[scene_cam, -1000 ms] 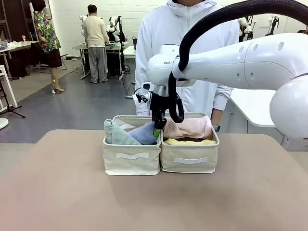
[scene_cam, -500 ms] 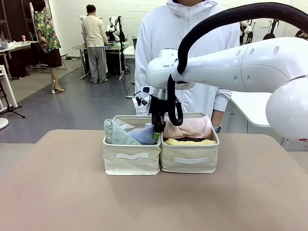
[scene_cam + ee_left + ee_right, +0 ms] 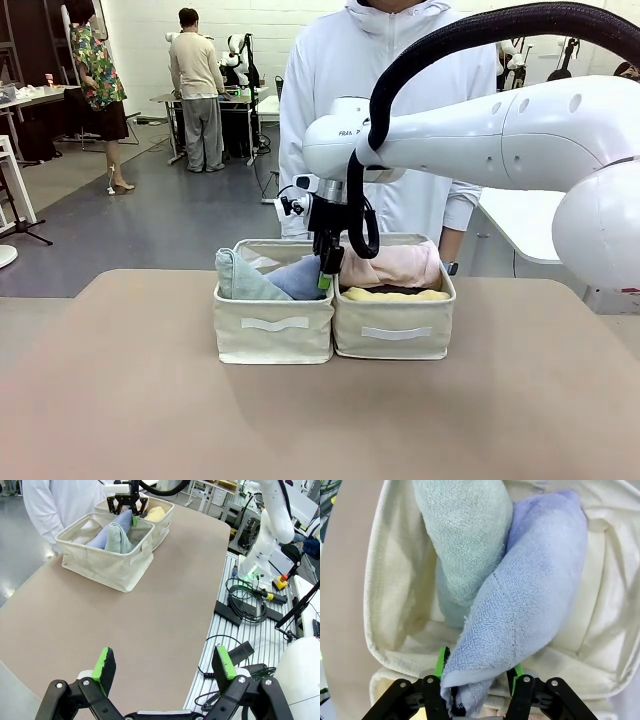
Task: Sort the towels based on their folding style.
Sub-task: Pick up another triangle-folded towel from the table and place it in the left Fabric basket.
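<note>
Behind the brown table a person in a white hooded top stands at twelve o'clock, with other people and workbenches farther back in a grey-floored hall. Two beige bins sit touching side by side near the table's far edge. The left bin holds the green towel and the blue towel, both folded into cones and leaning together; the right bin holds the pink towel on top, the yellow towel at six o'clock of it, and a dark strip between them that I take for the grey one. The right gripper hangs over the inner wall of the left bin; in its wrist view the blue towel's narrow end lies between the green pads, whose jaws stand partly apart, opening to let it go. The left gripper hovers wide open and empty over the table's near edge, well apart from the bins. My judgement is that this is the placing of the blue cone, likely the last sort. The next move calls for the jaws to clear the terry, then a straight lift toward twelve o'clock so the pads do not drag the cone out.
</note>
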